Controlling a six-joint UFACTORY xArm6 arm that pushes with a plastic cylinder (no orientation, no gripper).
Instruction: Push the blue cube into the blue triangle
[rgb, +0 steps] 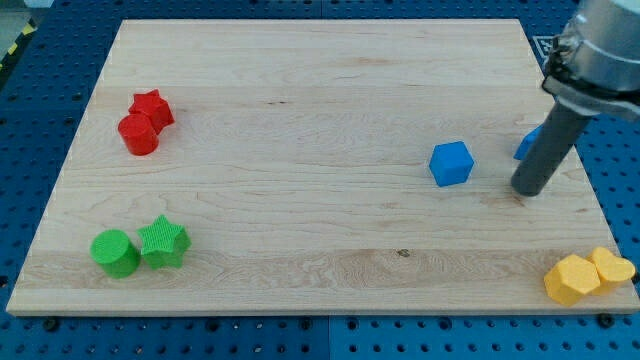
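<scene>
The blue cube (451, 164) sits on the wooden board (300, 120) at the view's right of centre. The blue triangle (527, 145) lies further right, mostly hidden behind the dark rod. My tip (526, 190) rests on the board to the right of the blue cube and just below the blue triangle. A gap separates the tip from the cube.
A red star (152, 107) and red cylinder (138, 134) touch at the upper left. A green cylinder (115, 252) and green star (163, 242) sit at the lower left. Two yellow blocks (588, 275) sit at the lower right corner.
</scene>
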